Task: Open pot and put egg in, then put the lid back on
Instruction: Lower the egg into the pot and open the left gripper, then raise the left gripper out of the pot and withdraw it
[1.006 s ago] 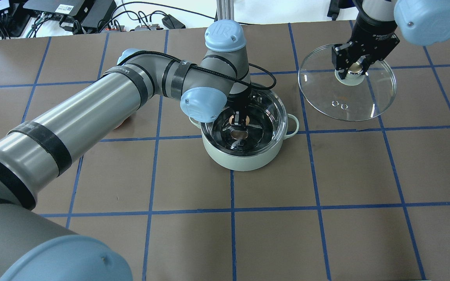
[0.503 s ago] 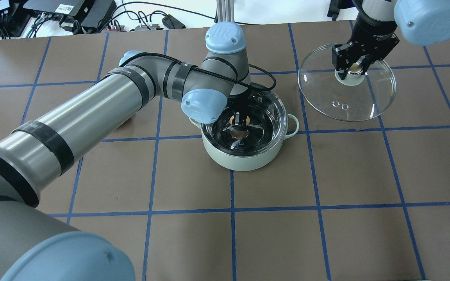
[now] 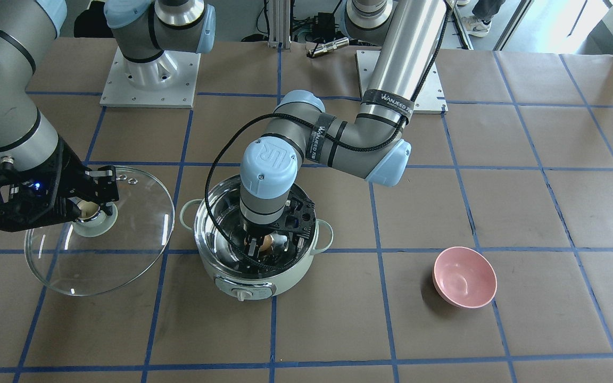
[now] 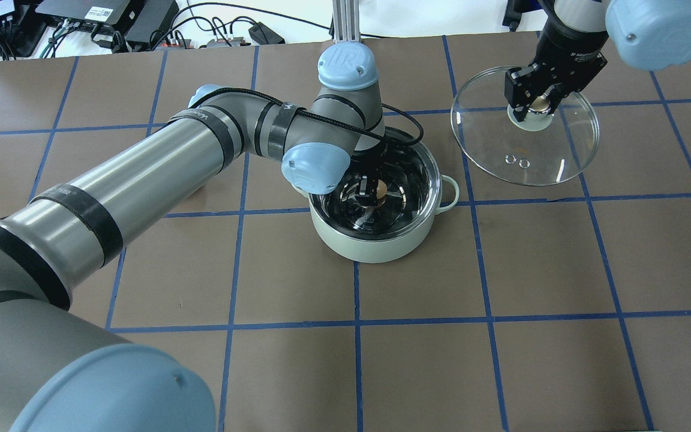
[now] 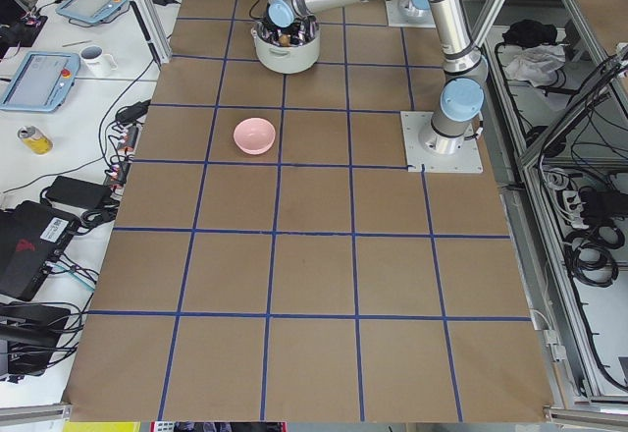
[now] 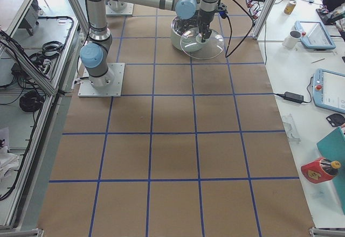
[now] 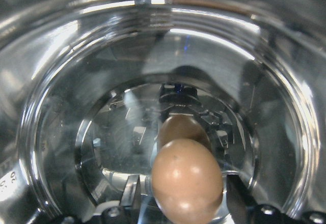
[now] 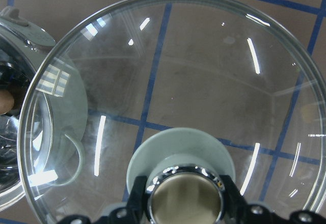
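The mint-green pot [image 4: 369, 243] stands open at mid-table, its dial facing the front view [image 3: 290, 271]. My left gripper [image 4: 369, 192] reaches down inside it. The tan egg [image 7: 187, 183] sits low on the steel bottom, touching its own reflection, between the fingers [image 7: 131, 196], with a small gap on one side. The egg also shows in the front view [image 3: 266, 243] and the overhead view [image 4: 381, 191]. My right gripper [image 4: 535, 105] is shut on the knob of the glass lid [image 4: 525, 150] and holds the lid about level beside the pot [image 8: 204, 71].
A pink bowl [image 3: 464, 276] sits on the table on the left arm's side, apart from the pot. The left arm's elbow and cable hang over the pot's rear rim. Cables and electronics lie beyond the table's far edge in the overhead view.
The left wrist has lowered slightly over the pot and its fingers now stand apart around the egg. The right gripper has carried the lid slightly toward the pot.
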`<action>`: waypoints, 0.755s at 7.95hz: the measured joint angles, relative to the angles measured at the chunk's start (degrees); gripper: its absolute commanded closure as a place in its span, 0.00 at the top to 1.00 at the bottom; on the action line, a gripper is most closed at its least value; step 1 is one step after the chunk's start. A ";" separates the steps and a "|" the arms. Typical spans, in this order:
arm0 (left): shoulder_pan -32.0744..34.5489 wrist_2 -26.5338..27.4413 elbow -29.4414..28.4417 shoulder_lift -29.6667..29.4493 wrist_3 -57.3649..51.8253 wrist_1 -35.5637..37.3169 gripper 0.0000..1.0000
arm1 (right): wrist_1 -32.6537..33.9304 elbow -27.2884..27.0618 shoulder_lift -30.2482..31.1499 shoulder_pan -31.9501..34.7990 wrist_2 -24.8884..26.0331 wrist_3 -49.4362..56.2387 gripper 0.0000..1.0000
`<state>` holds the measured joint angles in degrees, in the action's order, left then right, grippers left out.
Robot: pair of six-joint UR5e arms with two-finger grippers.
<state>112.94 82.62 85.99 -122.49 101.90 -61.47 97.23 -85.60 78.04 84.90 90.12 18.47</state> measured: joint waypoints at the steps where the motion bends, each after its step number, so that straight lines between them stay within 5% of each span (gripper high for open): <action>1: 0.00 0.05 0.03 0.01 -0.30 0.02 0.84 | 0.04 -0.01 0.00 0.00 -0.03 0.24 0.00; 6: -0.64 1.04 -0.66 6.86 -5.75 -1.01 0.99 | 0.02 -0.09 0.00 0.00 0.24 0.50 0.00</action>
<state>112.30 83.65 85.33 -115.63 96.15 -62.48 97.26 -85.69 78.05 84.90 90.36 18.97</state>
